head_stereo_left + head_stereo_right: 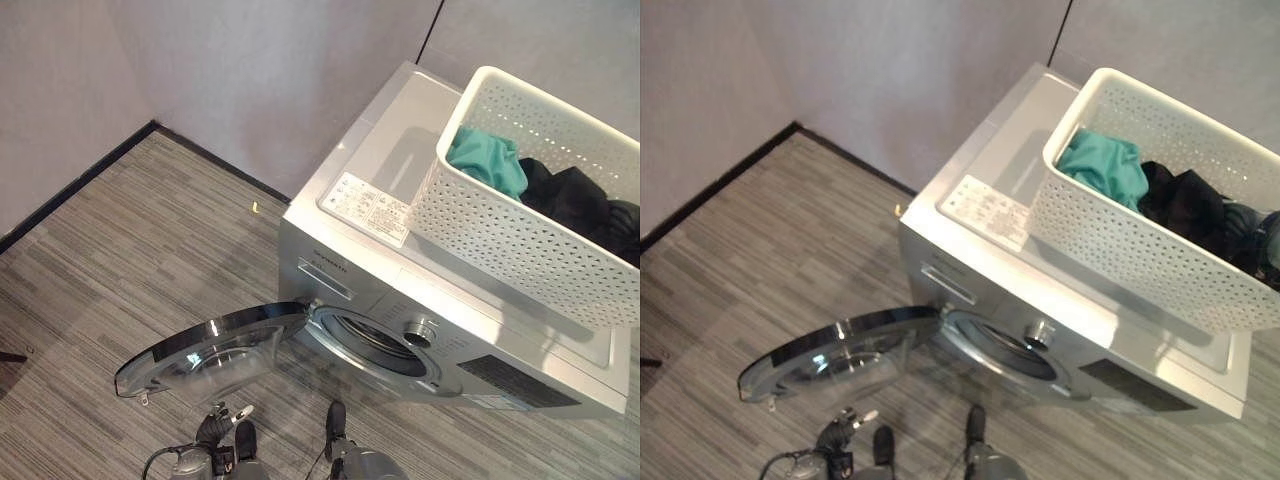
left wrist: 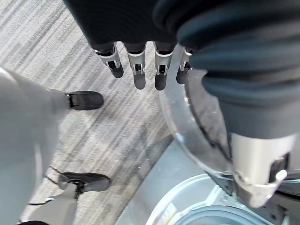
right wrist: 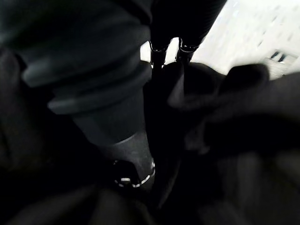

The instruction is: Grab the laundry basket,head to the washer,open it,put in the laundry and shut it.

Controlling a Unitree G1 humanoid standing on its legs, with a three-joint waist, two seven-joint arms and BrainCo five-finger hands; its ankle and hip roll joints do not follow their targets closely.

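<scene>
The silver washer (image 1: pixel 380 190) stands against the wall with its round glass door (image 1: pixel 215 350) swung wide open to the left, baring the drum opening (image 1: pixel 375 340). A white perforated laundry basket (image 1: pixel 500 235) sits on the washer's top at the right, holding a teal garment (image 1: pixel 490 160) and black clothes (image 1: pixel 580 200). My left hand (image 2: pixel 140 70) hangs open, fingers straight, just beside the door's glass (image 2: pixel 197 136) without touching it. My right hand (image 3: pixel 126 154) is down in the black clothes (image 3: pixel 234 117), which lie all round it.
Grey striped floor (image 1: pixel 130 250) spreads out left of the washer, bounded by grey walls (image 1: pixel 250 70) with a dark skirting line. The open door juts low over the floor in front of the washer. A control dial (image 1: pixel 420 332) sits to the right of the opening.
</scene>
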